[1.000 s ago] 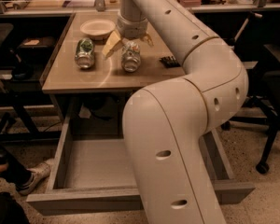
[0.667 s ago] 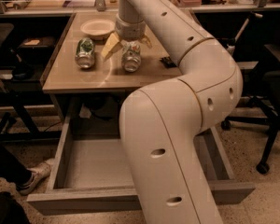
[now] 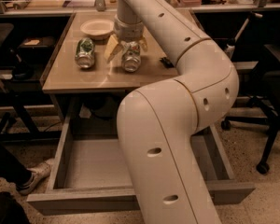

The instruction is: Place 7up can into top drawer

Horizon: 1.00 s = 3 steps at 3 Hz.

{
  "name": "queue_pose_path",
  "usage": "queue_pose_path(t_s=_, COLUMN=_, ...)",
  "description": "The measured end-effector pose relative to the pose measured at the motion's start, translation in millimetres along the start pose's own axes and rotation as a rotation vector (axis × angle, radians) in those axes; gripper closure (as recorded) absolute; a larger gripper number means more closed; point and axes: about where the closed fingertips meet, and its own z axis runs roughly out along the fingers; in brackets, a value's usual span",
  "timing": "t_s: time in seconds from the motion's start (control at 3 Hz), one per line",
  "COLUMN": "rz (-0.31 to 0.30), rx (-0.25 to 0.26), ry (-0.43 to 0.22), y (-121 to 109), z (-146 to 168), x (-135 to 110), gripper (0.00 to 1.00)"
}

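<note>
The pincer (image 3: 127, 50) hangs over the surface (image 3: 144, 76) with its jaws apart, straddling the 7up can (image 3: 131, 59). The can rests on the surface between them. Contact cannot be confirmed. This stance appears to align the jaws for a side grasp. The darker green can (image 3: 85, 54) lies nearby, outside the jaws. The top drawer (image 3: 98, 164) stands pulled out below, ready to receive the can.

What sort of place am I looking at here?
Probably a lab or workshop rather than a home: a cluttered workbench runs along the back, a wheeled chair stands at the right, and the robot's gripper is down at a 7up can on a small table with its top drawer pulled open.
</note>
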Motion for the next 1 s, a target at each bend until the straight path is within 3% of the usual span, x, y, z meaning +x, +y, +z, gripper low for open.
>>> queue_pose_path(t_s=1.0, rz=0.0, rx=0.0, ry=0.0, y=0.0, z=-0.2, x=0.1, gripper=0.89)
